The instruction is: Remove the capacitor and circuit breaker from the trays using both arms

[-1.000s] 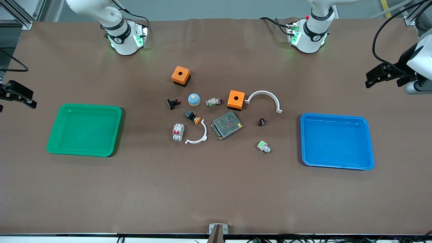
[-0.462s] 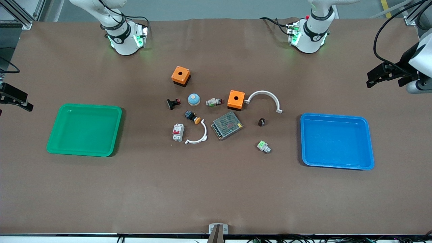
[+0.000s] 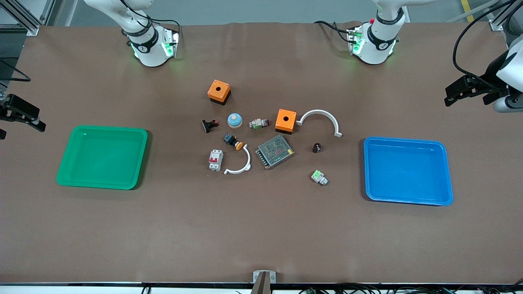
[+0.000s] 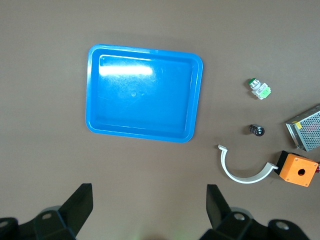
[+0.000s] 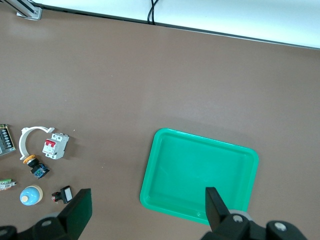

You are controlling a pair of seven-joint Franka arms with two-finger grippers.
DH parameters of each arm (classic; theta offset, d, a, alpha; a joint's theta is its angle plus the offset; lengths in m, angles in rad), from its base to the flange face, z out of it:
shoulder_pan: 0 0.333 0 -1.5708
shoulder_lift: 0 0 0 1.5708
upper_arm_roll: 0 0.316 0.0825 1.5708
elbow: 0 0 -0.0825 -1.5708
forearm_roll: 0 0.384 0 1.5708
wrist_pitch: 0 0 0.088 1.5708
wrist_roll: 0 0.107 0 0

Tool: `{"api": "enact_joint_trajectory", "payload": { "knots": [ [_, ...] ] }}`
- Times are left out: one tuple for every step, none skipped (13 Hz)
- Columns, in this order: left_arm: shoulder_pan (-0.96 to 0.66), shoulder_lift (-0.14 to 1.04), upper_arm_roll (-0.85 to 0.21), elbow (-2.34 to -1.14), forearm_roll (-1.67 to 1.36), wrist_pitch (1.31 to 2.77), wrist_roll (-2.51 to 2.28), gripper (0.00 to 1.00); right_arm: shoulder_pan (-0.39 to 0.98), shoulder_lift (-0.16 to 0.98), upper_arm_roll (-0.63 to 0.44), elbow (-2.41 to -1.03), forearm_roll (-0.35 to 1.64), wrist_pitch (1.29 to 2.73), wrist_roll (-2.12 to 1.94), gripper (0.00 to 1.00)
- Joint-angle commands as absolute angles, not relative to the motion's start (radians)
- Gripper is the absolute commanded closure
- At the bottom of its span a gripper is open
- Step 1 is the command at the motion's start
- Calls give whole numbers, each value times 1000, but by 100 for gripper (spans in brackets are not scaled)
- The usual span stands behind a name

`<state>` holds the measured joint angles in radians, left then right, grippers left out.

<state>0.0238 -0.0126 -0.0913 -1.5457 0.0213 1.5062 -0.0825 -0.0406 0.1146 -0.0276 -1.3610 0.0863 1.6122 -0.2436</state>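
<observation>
The capacitor [image 3: 316, 147], a tiny dark cylinder, lies on the table between the metal power supply and the blue tray; it also shows in the left wrist view [image 4: 257, 130]. The breaker [image 3: 215, 159], a white-grey block with red levers, lies beside a white arc; it also shows in the right wrist view [image 5: 55, 146]. My left gripper [image 3: 451, 94] hangs open and empty over the left arm's end of the table, its fingers wide apart in its wrist view [image 4: 149, 192]. My right gripper [image 3: 36, 118] hangs open and empty over the right arm's end [image 5: 148, 195].
A blue tray [image 3: 408, 141] lies toward the left arm's end and a green tray [image 3: 102, 129] toward the right arm's end. In the middle lie two orange boxes [image 3: 219, 91], a power supply [image 3: 275, 151], two white arcs [image 3: 322, 116], a green-and-white connector [image 3: 319, 177] and small switches.
The right gripper drew toward the table's end and came back. The left gripper shifted slightly. Nothing on the table has moved.
</observation>
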Motion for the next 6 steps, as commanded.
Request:
{"api": "enact_joint_trajectory", "payload": {
  "knots": [
    [20, -6, -92, -1526, 8, 1497, -87, 0, -37, 57, -28, -1414, 69, 1623, -232, 0],
    [20, -6, -92, -1526, 8, 1497, -87, 0, -38, 42, -29, -1430, 69, 1620, -232, 0],
    [20, -6, -92, -1526, 8, 1496, -86, 0, -40, 25, -29, -1449, 66, 1617, -232, 0],
    [20, -6, -92, -1526, 8, 1496, -86, 0, -38, 2, -29, -1471, 40, 1611, -232, 0],
    [20, -6, -92, -1526, 8, 1496, -87, 0, -34, -15, -29, -1494, -3, 1608, -232, 0],
    [21, -6, -92, -1526, 6, 1496, -87, 0, -17, -32, -29, -1514, -43, 1606, -232, 0]
  ]
}}
